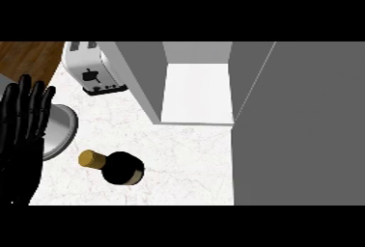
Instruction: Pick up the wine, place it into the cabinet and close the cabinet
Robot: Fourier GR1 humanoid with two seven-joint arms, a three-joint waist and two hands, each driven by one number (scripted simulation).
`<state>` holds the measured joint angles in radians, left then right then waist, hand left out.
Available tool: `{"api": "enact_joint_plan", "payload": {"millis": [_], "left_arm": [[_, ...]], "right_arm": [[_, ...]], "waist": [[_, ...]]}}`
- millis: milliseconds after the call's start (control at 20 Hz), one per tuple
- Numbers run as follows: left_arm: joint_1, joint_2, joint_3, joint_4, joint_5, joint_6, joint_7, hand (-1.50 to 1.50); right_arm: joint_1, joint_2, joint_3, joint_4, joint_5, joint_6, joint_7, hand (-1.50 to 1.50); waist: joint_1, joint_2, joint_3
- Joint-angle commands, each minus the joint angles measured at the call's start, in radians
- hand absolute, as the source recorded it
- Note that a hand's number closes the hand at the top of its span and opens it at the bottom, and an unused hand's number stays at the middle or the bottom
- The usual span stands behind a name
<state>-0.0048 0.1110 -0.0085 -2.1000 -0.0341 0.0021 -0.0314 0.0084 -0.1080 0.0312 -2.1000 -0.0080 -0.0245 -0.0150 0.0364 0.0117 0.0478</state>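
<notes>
Currently wine bottle (pixel 119 167) upright on desk (pixel 185 159), cork top, in front of open cabinet (pixel 196 91). Left hand (pixel 21 130) resting at left edge, fingers straight, spread, empty; bottle to its right. Right hand not visible.

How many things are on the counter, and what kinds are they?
Wine bottle: 1
Toaster: 1
Grey round dish, partly behind the left hand: 1
Open cabinet: 1
Total: 4
</notes>
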Motion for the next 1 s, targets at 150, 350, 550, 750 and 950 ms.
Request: {"api": "enact_joint_plan", "payload": {"millis": [150,350,550,750,950], "left_arm": [[0.161,-0.042,-0.228,-0.144,-0.042,-0.069,0.01,-1.5],[0.275,-0.105,-0.368,-0.076,0.166,-0.144,0.047,-1.5],[0.325,-0.11,-0.457,-0.198,0.147,-0.089,0.162,-1.5],[0.41,-0.074,-0.539,-0.351,0.129,-0.07,0.216,-1.5],[0.416,-0.078,-0.62,-0.396,0.047,-0.005,0.265,-1.5]], "right_arm": [[0.064,-0.009,-0.005,-0.011,-0.053,0.052,-0.031,-1.5],[0.115,-0.055,0.082,-0.068,-0.142,0.165,0.085,-1.5],[0.208,-0.055,0.133,-0.226,-0.145,0.161,0.165,-1.5],[0.137,-0.103,0.06,-0.334,-0.246,0.145,0.348,-1.5],[0.208,-0.075,0.101,-0.331,-0.193,0.175,0.294,-1.5]], "waist": [[-0.031,-0.017,-0.047],[-0.031,-0.018,-0.05],[-0.04,-0.017,-0.048],[-0.031,-0.016,-0.048],[-0.036,-0.014,-0.047]]}}
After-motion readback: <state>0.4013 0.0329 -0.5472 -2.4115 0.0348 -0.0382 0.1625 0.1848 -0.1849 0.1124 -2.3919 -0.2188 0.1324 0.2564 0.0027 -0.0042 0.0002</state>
